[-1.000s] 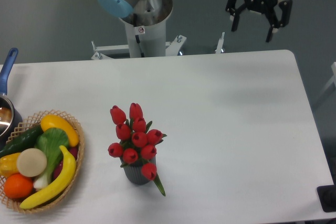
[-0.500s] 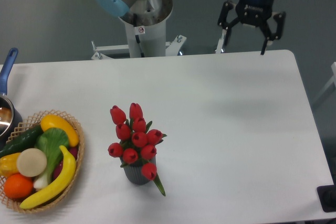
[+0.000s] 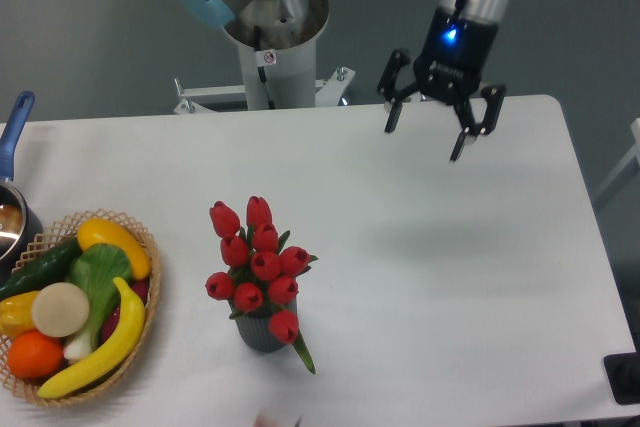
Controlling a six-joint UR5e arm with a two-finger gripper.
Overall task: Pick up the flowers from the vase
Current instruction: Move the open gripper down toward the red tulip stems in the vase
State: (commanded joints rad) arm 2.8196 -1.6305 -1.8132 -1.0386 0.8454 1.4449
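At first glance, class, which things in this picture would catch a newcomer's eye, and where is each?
The red tulips stand out first, bunched in a small dark vase near the table's front centre. Next comes the wicker basket of colourful fruit and vegetables at the left edge, with a yellow banana along its right side. Above the table's far right part hangs the open black gripper, with a blue light on the wrist above it.

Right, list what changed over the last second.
The gripper, open and empty, swung from beyond the table's far right edge leftward and lower in the picture, now over the table. The flowers, vase and basket stayed put.
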